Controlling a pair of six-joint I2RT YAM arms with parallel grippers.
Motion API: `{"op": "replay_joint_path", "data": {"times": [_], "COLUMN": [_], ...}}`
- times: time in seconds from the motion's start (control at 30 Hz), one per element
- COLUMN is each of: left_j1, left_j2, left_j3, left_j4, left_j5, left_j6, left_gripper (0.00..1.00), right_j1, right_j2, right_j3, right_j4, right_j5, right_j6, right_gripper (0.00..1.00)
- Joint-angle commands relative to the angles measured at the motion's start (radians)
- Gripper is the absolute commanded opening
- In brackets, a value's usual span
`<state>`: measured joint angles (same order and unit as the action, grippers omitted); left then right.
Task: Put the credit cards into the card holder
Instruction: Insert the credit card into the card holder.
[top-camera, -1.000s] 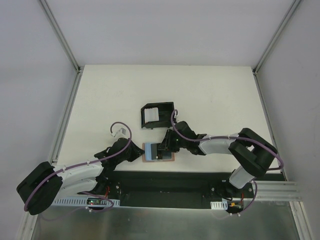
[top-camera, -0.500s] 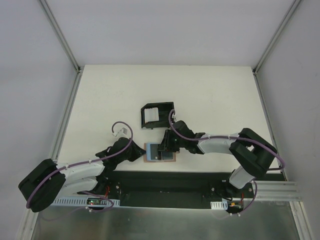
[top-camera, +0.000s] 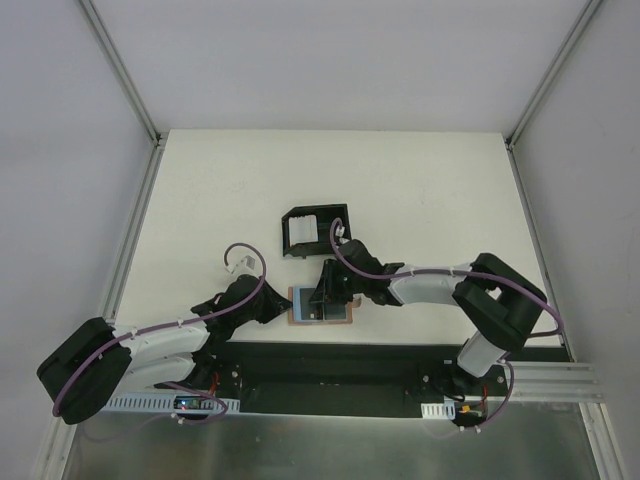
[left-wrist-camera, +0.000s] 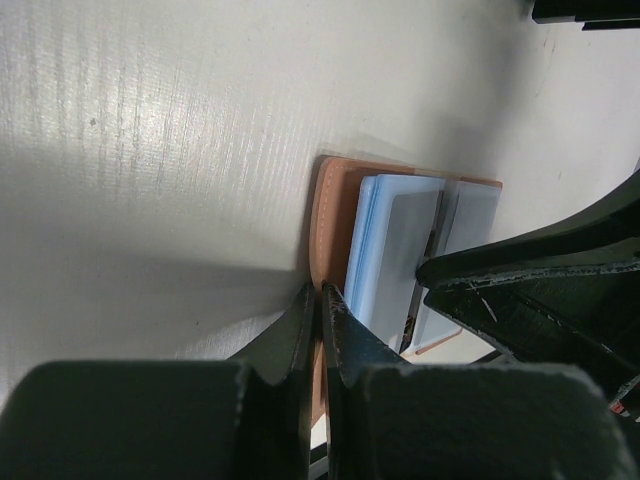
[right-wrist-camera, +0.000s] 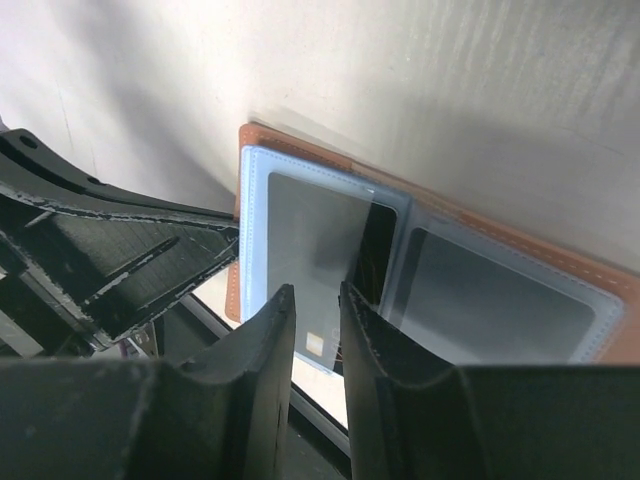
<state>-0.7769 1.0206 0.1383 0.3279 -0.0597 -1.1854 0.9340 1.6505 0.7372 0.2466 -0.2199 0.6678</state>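
Observation:
The tan card holder (top-camera: 343, 317) lies open on the table near the front edge. My left gripper (top-camera: 283, 307) is shut on its left leather edge (left-wrist-camera: 335, 215), fingertips (left-wrist-camera: 305, 305) pinched tight. A black credit card (right-wrist-camera: 310, 240) with a light chip lies partly in the holder's left light-blue pocket (right-wrist-camera: 252, 200). My right gripper (right-wrist-camera: 315, 300) hovers right over that card, jaws a narrow gap apart, nothing gripped between them. The right pocket (right-wrist-camera: 490, 290) shows grey.
A black open-sided box (top-camera: 315, 230) with white cards (top-camera: 303, 233) stands just behind the holder. The black base strip (top-camera: 330, 362) runs along the table's front edge, close to the holder. The right gripper's fingers (left-wrist-camera: 530, 290) crowd the left wrist view.
The right gripper has shifted slightly left and back over the card holder. The left gripper keeps its hold on the holder's edge and has not moved.

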Motion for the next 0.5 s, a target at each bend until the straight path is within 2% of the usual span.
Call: {"op": "replay_joint_path", "data": {"times": [0.0, 0.2, 0.47], "left_j1": [0.007, 0.010, 0.008], "left_j2": [0.000, -0.010, -0.005], "left_j3": [-0.008, -0.009, -0.008], "left_j4": [-0.076, -0.081, -0.078], "left_j5": [0.003, -0.009, -0.008], "left_j6": [0.021, 0.026, 0.026], "left_gripper": [0.00, 0.00, 0.00], "right_j1": [0.005, 0.006, 0.008], "right_j2": [-0.066, -0.080, -0.017], "right_j3": [0.017, -0.005, 0.017], "right_j4": [-0.075, -0.124, -0.092], "right_j5": [0.069, 0.112, 0.036], "right_j6": [-0.037, -0.048, -0.037], "right_gripper": [0.28, 0.30, 0.29]}}
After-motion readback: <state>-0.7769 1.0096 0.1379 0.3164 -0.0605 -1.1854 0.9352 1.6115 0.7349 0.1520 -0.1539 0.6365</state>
